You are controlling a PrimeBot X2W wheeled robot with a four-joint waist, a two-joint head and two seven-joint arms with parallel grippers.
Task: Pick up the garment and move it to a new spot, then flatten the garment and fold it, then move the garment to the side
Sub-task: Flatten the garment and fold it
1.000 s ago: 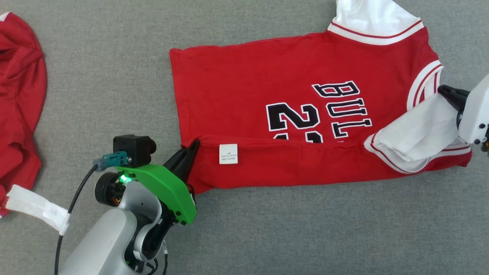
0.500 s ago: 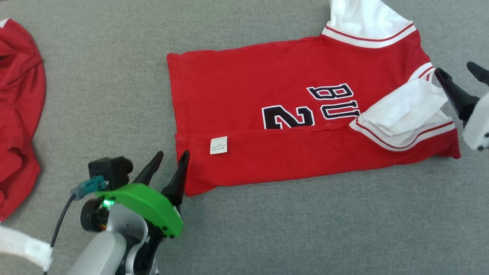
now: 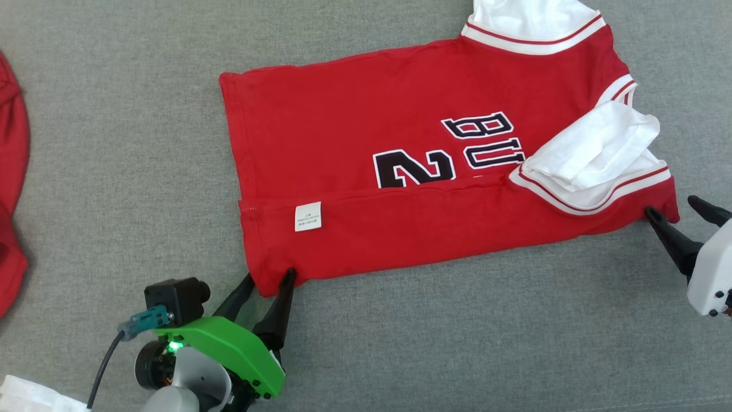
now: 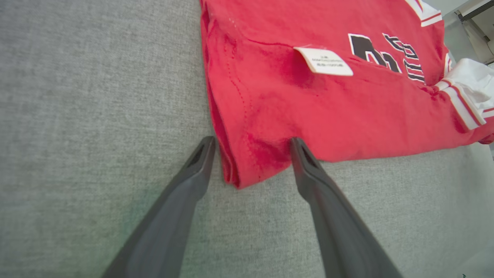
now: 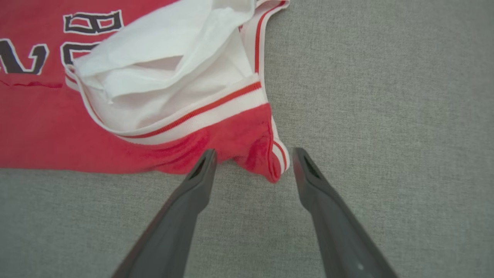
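The red garment [image 3: 366, 143] lies spread on the grey cloth surface [image 3: 400, 343], its near edge folded up over the black lettering so a white label [image 3: 307, 216] shows (a white sleeve [image 3: 595, 146] is tucked across the right end). The left gripper [image 3: 269, 276] stands wide open and holds nothing, its 2 fingers straddling the garment's near left corner. The right gripper [image 3: 670, 205] is likewise spread wide and empty, its 2 fingers either side of the near right corner, while another red cloth [image 3: 11, 171] lies well apart to the left.
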